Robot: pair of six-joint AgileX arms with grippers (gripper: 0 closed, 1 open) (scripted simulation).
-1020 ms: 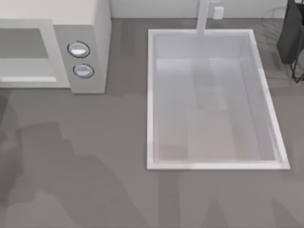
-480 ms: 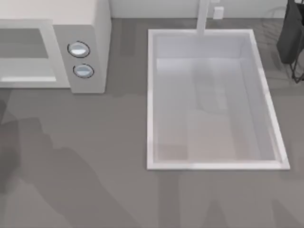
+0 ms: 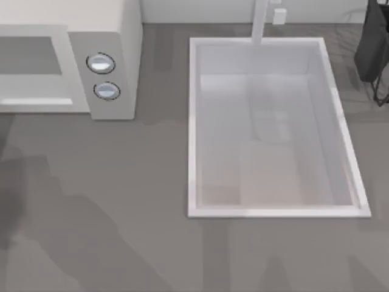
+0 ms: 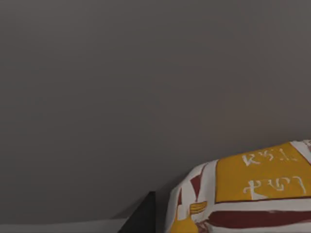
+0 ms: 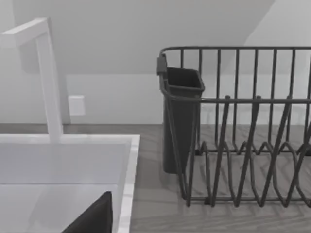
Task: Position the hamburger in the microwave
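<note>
Arm shadows slid leftward (grey counter (image 3: 121, 182)), beside hamburger (image 4: 252, 194).

The grey table (image 3: 121, 201) holds a big off-white microwave (image 3: 115, 36) at its far left corner, with two round knobs on its front. A white sink (image 3: 191, 121) is set into the table just right of the middle, with a tall white tap (image 5: 48, 82) at its far edge. A dark wire dish rack (image 5: 243, 145) stands on the table at the far right, beside the sink.
</note>
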